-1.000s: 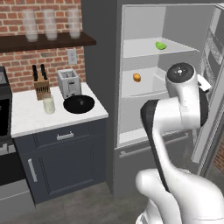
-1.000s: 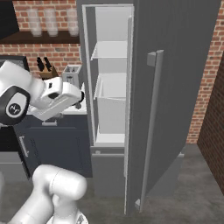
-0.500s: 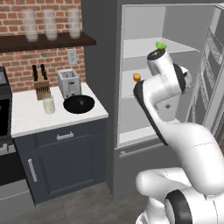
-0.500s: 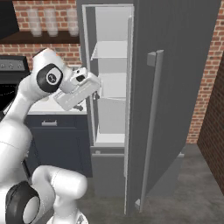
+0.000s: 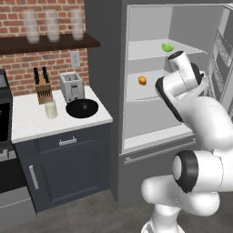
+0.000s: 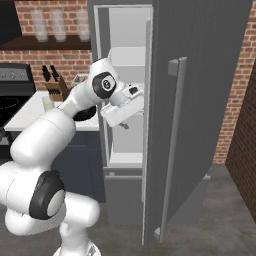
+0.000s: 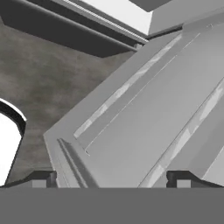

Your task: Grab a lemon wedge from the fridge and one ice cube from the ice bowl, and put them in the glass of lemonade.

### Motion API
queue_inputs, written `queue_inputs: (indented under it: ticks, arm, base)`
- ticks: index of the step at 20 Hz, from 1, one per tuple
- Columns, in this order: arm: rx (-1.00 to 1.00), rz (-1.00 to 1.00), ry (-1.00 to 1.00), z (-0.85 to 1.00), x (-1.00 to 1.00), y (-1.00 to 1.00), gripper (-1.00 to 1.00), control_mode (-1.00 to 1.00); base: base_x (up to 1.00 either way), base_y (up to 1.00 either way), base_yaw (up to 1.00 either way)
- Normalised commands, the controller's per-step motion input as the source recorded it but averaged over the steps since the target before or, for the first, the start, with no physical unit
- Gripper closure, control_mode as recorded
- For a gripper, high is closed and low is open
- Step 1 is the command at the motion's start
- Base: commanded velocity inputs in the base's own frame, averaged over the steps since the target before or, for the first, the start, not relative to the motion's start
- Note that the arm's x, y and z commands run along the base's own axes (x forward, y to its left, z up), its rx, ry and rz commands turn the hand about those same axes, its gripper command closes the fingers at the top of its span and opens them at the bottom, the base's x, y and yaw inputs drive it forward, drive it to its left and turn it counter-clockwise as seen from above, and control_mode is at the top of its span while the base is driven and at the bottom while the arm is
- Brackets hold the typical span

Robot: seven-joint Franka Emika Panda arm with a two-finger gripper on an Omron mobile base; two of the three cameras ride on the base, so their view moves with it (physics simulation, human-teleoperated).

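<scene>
Two dark fingertips (image 7: 41, 178) of the gripper (image 6: 125, 124) stand wide apart, holding nothing, at the open fridge (image 5: 150, 98). Left of the arm on the upper shelf lies the lemon wedge (image 5: 167, 47), apart from the gripper.

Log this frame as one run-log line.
stage: moving to inner side of fridge door | gripper: open, empty | lemon wedge: upper shelf, untouched | glass of lemonade: on counter

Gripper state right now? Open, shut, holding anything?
Gripper: open, jaws wide apart, nothing between them. It is at the open fridge; the lemon wedge sits on the upper shelf, not held.
</scene>
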Motion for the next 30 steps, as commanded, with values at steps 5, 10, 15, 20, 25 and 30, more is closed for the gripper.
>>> queue_inputs:
  ticks: [5, 10, 15, 20, 25, 30]
  arm:
    - [0.0, -0.01, 0.05, -0.49, -0.36, -1.0, -1.0, -1.0]
    - [0.0, -0.03, -0.01, -0.44, -0.77, -1.0, -1.0, -1.0]
    - [-0.08, 0.0, -0.2, -0.18, -0.79, -0.94, -1.0, -1.0]
    - [-0.3, 0.0, -0.32, 0.22, -0.42, 0.51, -1.0, -1.0]
    - [-0.16, 0.0, -0.28, 0.62, -0.01, 1.0, -1.0, -1.0]
    - [0.02, 0.0, -0.18, 0.38, -0.18, 1.0, -1.0, -1.0]
  base:
    - [0.0, 0.0, 0.0]
    - [0.0, 0.0, 0.0]
    - [0.0, 0.0, 0.0]
    - [0.0, 0.0, 0.0]
    - [0.0, 0.0, 0.0]
    - [0.0, 0.0, 0.0]
